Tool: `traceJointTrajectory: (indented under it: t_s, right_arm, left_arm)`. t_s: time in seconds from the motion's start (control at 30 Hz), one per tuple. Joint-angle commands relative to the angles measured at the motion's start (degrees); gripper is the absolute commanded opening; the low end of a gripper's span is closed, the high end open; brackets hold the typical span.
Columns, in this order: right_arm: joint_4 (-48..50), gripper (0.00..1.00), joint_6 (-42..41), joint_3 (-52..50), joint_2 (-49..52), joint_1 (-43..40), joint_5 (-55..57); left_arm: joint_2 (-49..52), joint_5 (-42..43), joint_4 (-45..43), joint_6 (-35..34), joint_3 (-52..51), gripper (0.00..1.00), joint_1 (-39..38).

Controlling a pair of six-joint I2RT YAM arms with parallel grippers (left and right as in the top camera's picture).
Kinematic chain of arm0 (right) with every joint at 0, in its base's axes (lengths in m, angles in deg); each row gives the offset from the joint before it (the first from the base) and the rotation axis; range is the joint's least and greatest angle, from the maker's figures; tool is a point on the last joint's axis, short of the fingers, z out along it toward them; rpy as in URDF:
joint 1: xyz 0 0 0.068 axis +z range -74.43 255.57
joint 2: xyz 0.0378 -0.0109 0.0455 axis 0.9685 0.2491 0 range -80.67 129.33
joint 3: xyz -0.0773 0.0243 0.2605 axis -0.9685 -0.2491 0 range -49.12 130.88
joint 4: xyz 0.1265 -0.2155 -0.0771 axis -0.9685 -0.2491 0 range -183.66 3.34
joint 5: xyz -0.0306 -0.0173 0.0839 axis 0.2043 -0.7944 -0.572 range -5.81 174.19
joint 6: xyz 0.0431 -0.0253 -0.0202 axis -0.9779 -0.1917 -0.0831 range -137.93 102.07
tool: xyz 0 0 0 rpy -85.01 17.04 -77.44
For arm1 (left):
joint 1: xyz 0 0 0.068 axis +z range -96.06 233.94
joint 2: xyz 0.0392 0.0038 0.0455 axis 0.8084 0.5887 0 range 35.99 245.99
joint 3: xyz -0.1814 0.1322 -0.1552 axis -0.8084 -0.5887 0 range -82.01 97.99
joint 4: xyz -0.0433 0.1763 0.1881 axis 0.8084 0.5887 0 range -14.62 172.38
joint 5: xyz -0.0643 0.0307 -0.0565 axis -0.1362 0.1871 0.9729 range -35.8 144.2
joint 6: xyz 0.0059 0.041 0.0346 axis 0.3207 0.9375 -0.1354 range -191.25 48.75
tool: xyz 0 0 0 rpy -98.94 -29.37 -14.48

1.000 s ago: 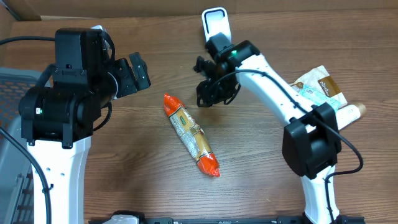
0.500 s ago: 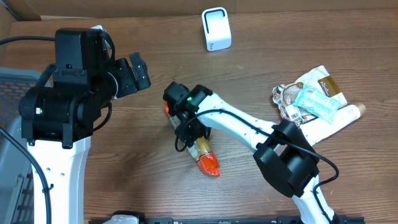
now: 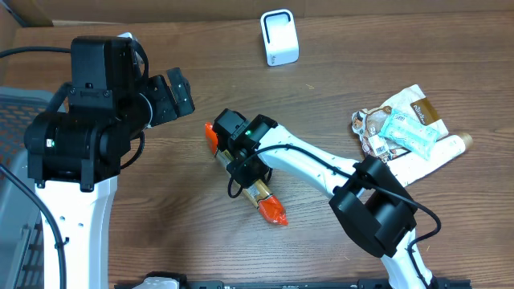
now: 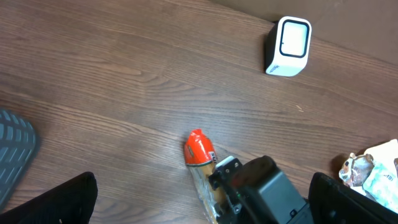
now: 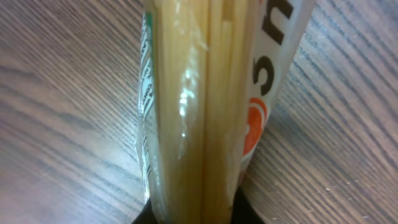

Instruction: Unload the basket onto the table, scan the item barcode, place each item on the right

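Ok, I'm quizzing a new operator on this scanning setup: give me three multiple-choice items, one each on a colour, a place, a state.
1. What colour are the ends of the spaghetti packet? A) blue B) orange C) green
2. Where is the scanner? A) on the packet B) in the left hand C) upright on the table, far side
3. How is the left hand? A) open, empty B) shut on the packet C) shut on the scanner
Answers: B, both tips show orange; C, overhead shows it standing at the back; A, its fingers stand wide apart, holding nothing.
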Motion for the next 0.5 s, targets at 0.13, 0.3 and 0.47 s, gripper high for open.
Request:
traceJointTrajectory:
  t_s: [0.13,0.3,0.47]
  right_arm:
    - [-5.1,0.04,9.4,2.8,-0.3,-7.9,-33.1]
    - [-3.3,0.04,13.8,0.6,-0.2,-12.9,-45.4]
    - [4.5,0.04,13.1,-7.0,0.0,-14.8,-46.7]
  left_arm:
    - [0.1,-0.3,-0.1,-0.4,0.9,1.00,0.2]
    - [0.1,-0.3,-0.1,-0.4,0.9,1.00,0.2]
    - [0.1,-0.3,-0.1,-0.4,0.9,1.00,0.2]
